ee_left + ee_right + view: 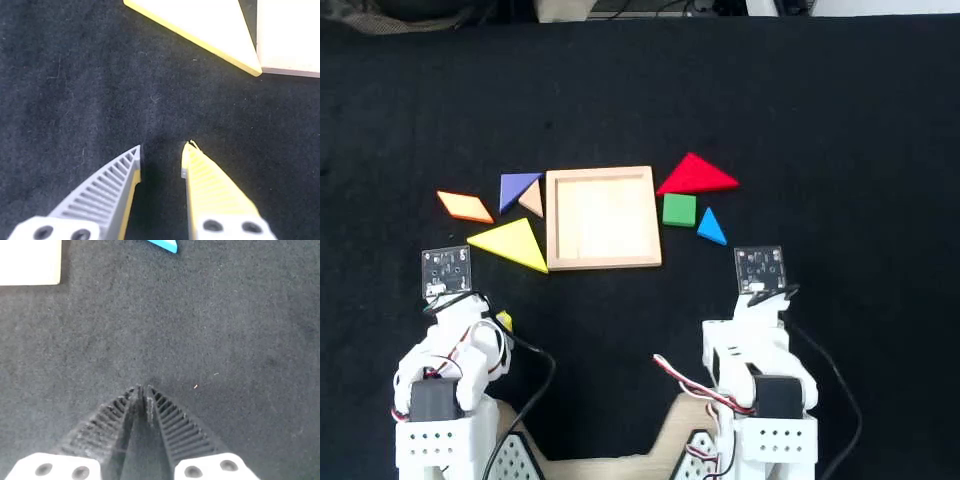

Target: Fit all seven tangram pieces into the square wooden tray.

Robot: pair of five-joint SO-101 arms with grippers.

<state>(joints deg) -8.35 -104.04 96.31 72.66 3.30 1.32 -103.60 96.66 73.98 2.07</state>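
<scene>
Wooden and thin, the yellow triangle looks light, stiff, maybe slick; I'd pinch it across two edges. Left tool is barely parted, right tool is closed and empty.

Left arm: yours sits folded back at the near table edge.
Left gripper: your fingertips stand slightly apart (one grey, one yellow).
Right arm: folded back alongside, same pose.
Right gripper: your fingertips are pressed together.
</scene>
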